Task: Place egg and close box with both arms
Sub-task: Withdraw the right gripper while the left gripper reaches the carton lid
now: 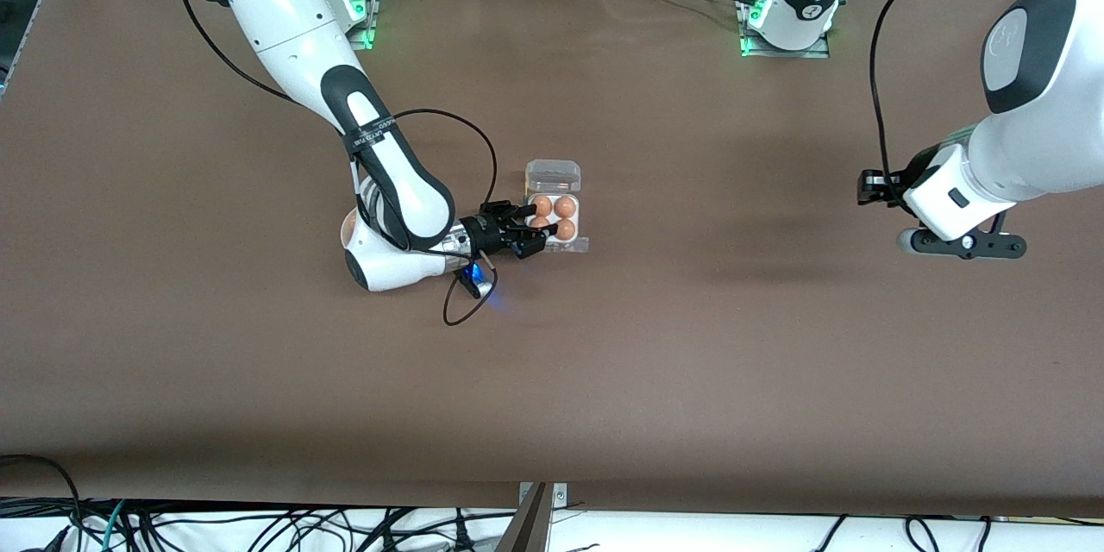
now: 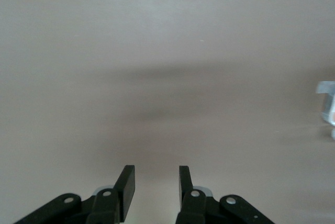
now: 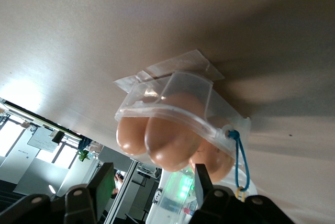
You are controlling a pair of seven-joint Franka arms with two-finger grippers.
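Here the box (image 1: pixel 556 209) sits on the brown surface (image 1: pixel 690 362) with four brown eggs (image 1: pixel 553 217) in its cups, so every cup looks filled, and its clear lid (image 1: pixel 553 176) is tipped back, away from the right hand (image 1: pixel 528 233) and not yet shut. That hand is right at the box's edge toward the right arm's end of the surface, low, with its fingers (image 1: pixel 524 211) parted and reaching in over the nearest eggs; the right wrist view shows the eggs just ahead of the spread fingers (image 3: pixel 102 185), and nothing is gripped between them.

The main risk I see is at this hand: the box is light, so a finger catching its rim or an egg on the way out could drag or tip it, or crack a shell. The lid is a second worry; pushed from one side only, it may slide the box instead of folding, or close crooked on the eggs.

The left hand (image 1: pixel 964 243) is in motion well apart from the box, over bare surface toward its own end, fingers (image 2: pixel 127 185) moderately open and empty. It must cross a long way to steady the box.
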